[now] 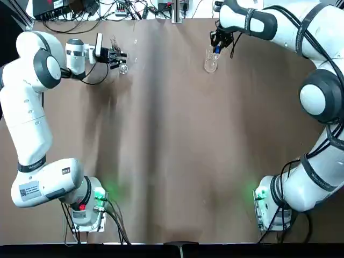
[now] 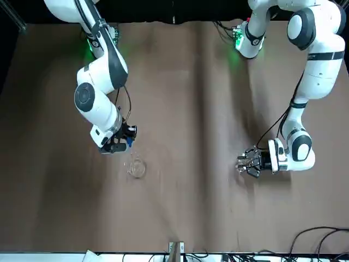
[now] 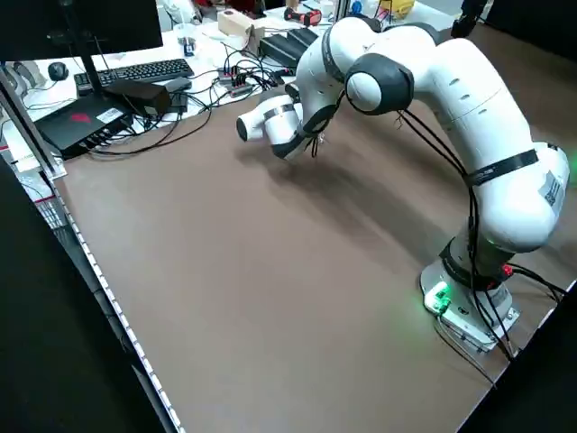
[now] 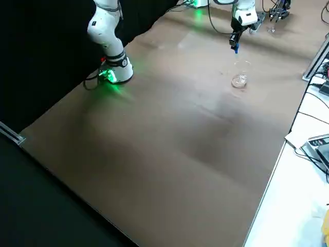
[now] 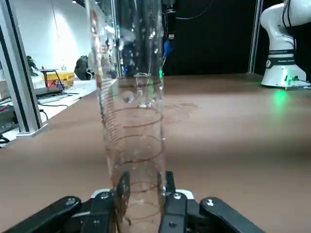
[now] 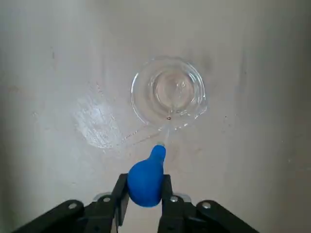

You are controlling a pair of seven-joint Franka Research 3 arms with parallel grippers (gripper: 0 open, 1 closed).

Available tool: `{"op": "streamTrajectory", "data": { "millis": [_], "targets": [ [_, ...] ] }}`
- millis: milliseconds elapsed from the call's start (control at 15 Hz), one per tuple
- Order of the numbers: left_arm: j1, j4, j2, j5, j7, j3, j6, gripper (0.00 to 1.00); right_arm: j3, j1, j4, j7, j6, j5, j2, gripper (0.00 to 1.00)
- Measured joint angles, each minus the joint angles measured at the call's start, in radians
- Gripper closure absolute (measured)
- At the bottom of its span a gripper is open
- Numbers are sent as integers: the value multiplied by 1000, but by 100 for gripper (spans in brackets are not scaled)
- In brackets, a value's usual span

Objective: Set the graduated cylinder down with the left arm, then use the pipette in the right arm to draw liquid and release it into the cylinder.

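Note:
The graduated cylinder [image 5: 132,121] stands upright between the fingers of my left gripper [image 5: 143,188], which is shut on its lower part. In the top view this gripper [image 1: 116,56] is at the far left of the table, with the cylinder's round foot [image 1: 123,69] just beside it; I cannot tell whether the foot touches the table. My right gripper [image 6: 144,187] is shut on the blue bulb of the pipette [image 6: 146,178]. The pipette's clear tip points down over a short clear beaker [image 6: 167,92]. In the top view the right gripper [image 1: 217,45] hangs above that beaker [image 1: 210,65] near the top edge, just right of centre.
Brown table surface [image 1: 172,150] stretches between the two arms. Cables and equipment [image 1: 107,8] lie along the far edge. The arm bases with green lights [image 1: 99,196] sit at the near edge. A keyboard and boxes [image 3: 135,77] lie on a side desk.

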Motion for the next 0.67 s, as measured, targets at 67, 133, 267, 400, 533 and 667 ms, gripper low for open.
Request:
{"op": "streamTrajectory", "data": {
  "millis": [67, 133, 267, 400, 533, 667],
  "targets": [
    [0, 0, 0, 0, 0, 0, 0, 66, 0, -1, 8, 0, -3, 0, 0, 68],
    [0, 0, 0, 0, 0, 0, 0, 66, -2, -5, 27, 0, -18, 0, 0, 68],
    [1, 0, 0, 0, 0, 0, 0, 66, -2, -12, 46, 1, -35, 1, 0, 68],
    [1, 0, 0, 0, -1, 0, 0, 65, -2, -23, 60, 1, -46, 1, 0, 68],
    [2, -1, 0, 0, -1, 1, 0, 65, -2, -27, 64, 1, -49, 1, 0, 68],
    [7, -2, 0, 0, -2, 1, 0, 63, -2, -27, 66, 1, -58, 1, 0, 68]
  ]
}}
